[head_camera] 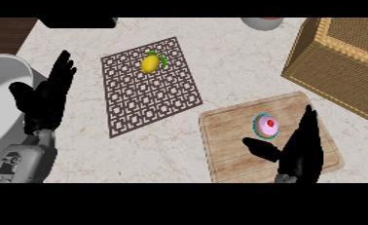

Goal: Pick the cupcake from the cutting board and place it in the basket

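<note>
A cupcake (266,125) with pink icing, a red cherry and a teal wrapper stands on the wooden cutting board (230,146) at the lower right. My right hand (300,151) is over the board's near side, just right of and below the cupcake, fingers straight and thumb spread toward it, not touching it. The wicker basket (334,63) stands at the right edge, beyond the board. My left hand (49,97) rests open at the left, fingers up.
A dark patterned mat (137,102) lies mid-counter with a yellow lemon (150,64) on its far part. A white sink rim (14,87) shows at the left edge, a grey bowl (262,22) and a dark object (78,22) at the back.
</note>
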Tool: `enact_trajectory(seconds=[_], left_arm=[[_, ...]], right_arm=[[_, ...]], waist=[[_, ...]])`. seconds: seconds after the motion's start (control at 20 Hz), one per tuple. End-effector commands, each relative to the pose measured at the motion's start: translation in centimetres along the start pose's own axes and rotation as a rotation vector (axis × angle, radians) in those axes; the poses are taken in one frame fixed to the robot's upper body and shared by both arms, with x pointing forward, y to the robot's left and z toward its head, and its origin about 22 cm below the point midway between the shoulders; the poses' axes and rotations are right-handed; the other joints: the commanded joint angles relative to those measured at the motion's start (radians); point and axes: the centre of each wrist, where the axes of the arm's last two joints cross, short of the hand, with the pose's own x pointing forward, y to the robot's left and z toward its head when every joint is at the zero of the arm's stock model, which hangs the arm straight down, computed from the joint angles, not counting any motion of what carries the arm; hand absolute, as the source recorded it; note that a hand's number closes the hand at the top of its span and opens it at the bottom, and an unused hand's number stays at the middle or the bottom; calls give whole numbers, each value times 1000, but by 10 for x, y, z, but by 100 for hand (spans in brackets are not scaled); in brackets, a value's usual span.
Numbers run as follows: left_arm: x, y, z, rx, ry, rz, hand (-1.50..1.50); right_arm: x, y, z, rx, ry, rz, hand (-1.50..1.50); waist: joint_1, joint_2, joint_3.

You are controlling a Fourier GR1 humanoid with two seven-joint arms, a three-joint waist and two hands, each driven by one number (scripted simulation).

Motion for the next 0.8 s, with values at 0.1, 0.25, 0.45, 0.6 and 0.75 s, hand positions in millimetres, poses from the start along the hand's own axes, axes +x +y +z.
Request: enact_trajectory(seconds=[0.1, 0.25, 0.45, 0.6, 0.75], left_arm=[[-9, -7, 5, 9, 7, -13, 0], [0, -3, 7, 2, -7, -15, 0], [6, -5, -3, -7, 6, 10, 0], [13, 0, 5, -12, 8, -2, 0], [-6, 9, 2, -13, 9, 12, 0]], right_arm=[[5, 11, -19, 9, 134, 3, -150], [-1, 9, -18, 15, 134, -3, -150], [-1, 11, -12, 35, 122, 12, -150], [-18, 29, -28, 38, 126, 35, -150], [-4, 27, -34, 38, 143, 47, -150]], waist=[[1, 1, 0], [-1, 0, 0], [-3, 0, 0], [1, 0, 0], [1, 1, 0]])
